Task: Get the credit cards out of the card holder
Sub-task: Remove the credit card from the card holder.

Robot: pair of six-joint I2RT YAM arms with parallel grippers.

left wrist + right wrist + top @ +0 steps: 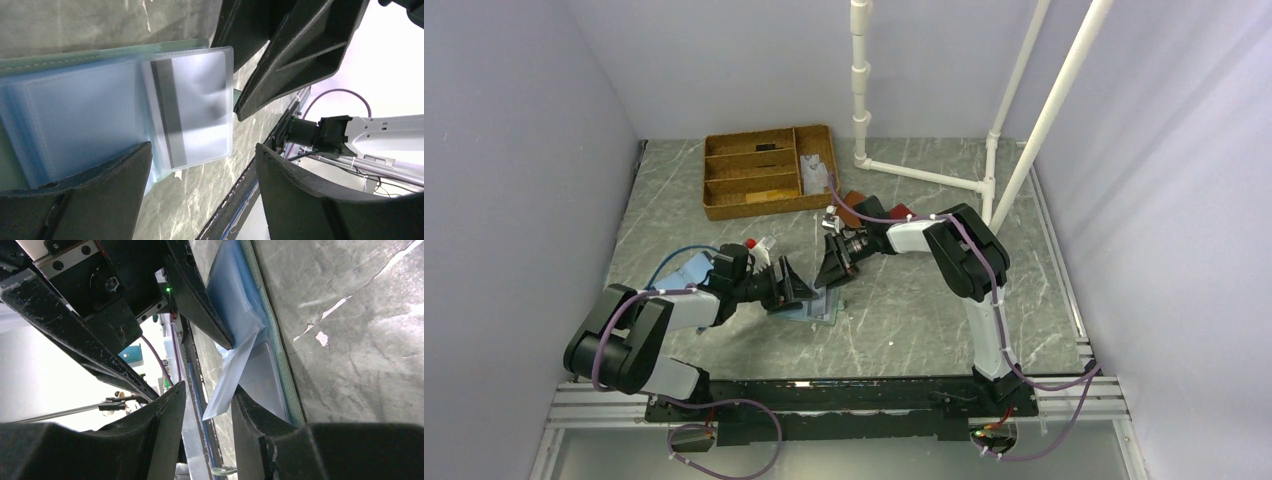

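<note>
Close to you, a black rail [844, 395] runs along the near edge of the table [904, 330]. There is bare table between the rail and the card holder [816, 311]. The holder lies open and flat in the middle, right under both of your grippers. Your left gripper [792, 288] is spread wide and holds nothing. One of its fingers [200, 300] rests on the clear sleeves. A whitish credit card [195, 105] with a dark stripe sits inside a sleeve at the holder's edge. Your right gripper [210, 388] has a small gap between its fingers. One clear sleeve [227, 382] stands up in that gap, not squeezed tight. The two grippers are nose to nose, so there is little room between them. A light blue flat piece [692, 272] lies just left of your left gripper. Farther back are a brown wallet [856, 205] and a red wallet [900, 211]. Behind them are a wooden tray [759, 208] and white pipes [924, 175].
</note>
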